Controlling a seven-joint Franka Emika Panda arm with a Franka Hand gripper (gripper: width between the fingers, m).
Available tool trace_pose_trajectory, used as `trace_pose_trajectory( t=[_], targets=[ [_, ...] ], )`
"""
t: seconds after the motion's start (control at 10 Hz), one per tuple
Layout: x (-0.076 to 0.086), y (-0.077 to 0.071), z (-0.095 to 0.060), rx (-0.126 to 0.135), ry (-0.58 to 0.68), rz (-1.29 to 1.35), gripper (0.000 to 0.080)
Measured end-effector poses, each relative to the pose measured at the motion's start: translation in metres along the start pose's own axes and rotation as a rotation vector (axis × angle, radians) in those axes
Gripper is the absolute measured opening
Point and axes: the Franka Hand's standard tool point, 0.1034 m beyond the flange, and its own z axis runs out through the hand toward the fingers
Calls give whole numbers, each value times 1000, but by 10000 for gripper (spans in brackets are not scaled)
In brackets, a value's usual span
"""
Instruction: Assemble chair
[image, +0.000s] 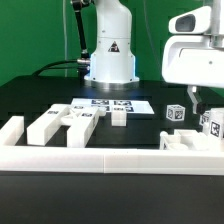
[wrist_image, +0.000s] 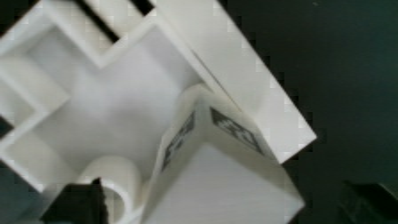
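Note:
My gripper (image: 202, 104) hangs at the exterior view's right, over a group of white chair parts. Below it stand a tagged post (image: 212, 123), a small tagged block (image: 175, 113) and a low wide piece (image: 186, 142). In the wrist view the gripper (wrist_image: 214, 206) is open, its dark fingers (wrist_image: 79, 202) far apart. A white tagged piece (wrist_image: 217, 150) stands between them, with a dark gap on one side. Behind it lies a flat white frame-like part (wrist_image: 107, 80). More white chair parts (image: 46, 125) lie at the exterior view's left, one small one (image: 118, 117) near the middle.
The marker board (image: 110, 103) lies flat in front of the robot's base (image: 108, 65). A long low white border rail (image: 110, 160) runs across the near side of the black table. A green wall stands behind.

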Motion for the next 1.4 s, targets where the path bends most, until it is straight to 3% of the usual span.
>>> trace_pose_trajectory(
  t=[0.9,1.1,1.2,1.3,1.4],
  targets=[
    [3,1,-1,-15,11,-640,649],
    [2,1,-1,-15,11,-630,396],
    [2,1,-1,-15,10,-614,396],
    [3,1,0,-15,10,-614,286],
    [2,1,0,-14,10,-600,286]
  ],
)
